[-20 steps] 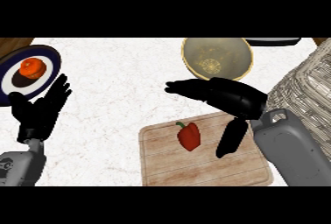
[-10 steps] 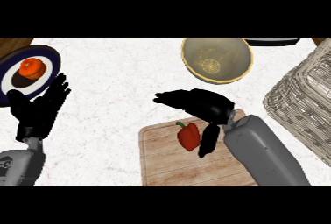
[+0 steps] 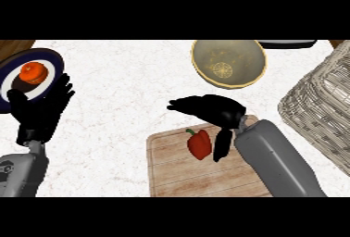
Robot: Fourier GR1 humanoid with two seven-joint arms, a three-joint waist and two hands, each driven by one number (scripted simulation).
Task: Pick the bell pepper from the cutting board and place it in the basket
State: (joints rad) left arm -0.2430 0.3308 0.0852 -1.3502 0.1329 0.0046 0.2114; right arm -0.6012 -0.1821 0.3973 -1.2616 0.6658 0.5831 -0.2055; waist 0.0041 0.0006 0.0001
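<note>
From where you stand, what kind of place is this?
Most likely a kitchen counter: a wooden cutting board with a red bell pepper, a bowl and a wicker basket.

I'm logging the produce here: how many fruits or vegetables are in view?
2. A red bell pepper lies on the wooden cutting board, beside the right robot hand; an orange fruit sits on the dark-rimmed plate upper left. The wicker basket may hide more.
</note>
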